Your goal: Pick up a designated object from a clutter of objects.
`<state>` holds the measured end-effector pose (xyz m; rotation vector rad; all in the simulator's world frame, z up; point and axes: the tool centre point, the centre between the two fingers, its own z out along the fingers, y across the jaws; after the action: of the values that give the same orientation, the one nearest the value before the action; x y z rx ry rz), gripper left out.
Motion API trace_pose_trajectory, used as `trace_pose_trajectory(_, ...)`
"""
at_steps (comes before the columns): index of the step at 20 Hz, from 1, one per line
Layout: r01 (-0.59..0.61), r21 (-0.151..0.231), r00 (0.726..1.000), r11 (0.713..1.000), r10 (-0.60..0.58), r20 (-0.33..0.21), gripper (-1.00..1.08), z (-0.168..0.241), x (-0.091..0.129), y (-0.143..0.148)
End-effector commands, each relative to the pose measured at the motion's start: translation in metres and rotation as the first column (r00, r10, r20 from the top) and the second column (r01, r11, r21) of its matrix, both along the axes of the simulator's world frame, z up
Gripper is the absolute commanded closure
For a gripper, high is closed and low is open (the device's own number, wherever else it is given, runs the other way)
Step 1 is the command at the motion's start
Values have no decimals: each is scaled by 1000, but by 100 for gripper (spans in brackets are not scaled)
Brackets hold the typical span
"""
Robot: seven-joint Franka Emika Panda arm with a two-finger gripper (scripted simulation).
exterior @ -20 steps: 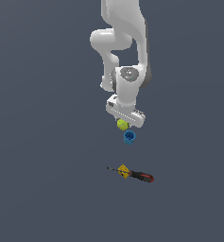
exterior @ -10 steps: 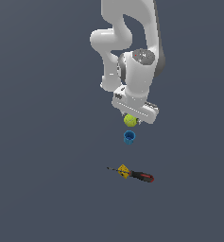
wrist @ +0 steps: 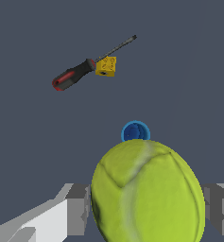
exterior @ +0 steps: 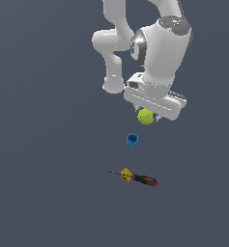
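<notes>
The yellow-green tennis ball [exterior: 145,116] with pale seams sits between my gripper's [exterior: 147,116] fingers, lifted well above the floor. In the wrist view the ball [wrist: 146,191] fills the foreground, with a grey finger [wrist: 77,209] pressed at each side. The gripper is shut on it. Below it on the grey floor stand the small blue cup [exterior: 132,140], the small yellow cube [exterior: 126,174] and the red-and-black-handled screwdriver [exterior: 141,178]. The cube touches the screwdriver's shaft. The cup [wrist: 135,132], cube [wrist: 106,66] and screwdriver [wrist: 80,72] also show in the wrist view.
The floor is a plain dark grey surface [exterior: 48,183]. The white arm [exterior: 154,48] hangs over the far part of the scene.
The gripper has risen and shifted toward the exterior view's right with the tennis ball in it. The cup, cube and screwdriver have not moved.
</notes>
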<state>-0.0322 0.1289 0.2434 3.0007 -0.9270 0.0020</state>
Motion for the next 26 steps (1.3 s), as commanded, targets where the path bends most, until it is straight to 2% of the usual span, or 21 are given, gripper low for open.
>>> trace_pose_trajectory(1,0,0,1000,1000,0,1,108,22,10,9)
trace_pose_trajectory(13,1,0,1000,1000,-1,0,108,107,50,44)
trace_pose_trajectory(26,1,1,1000,1000,-1,0,108,174,86,73)
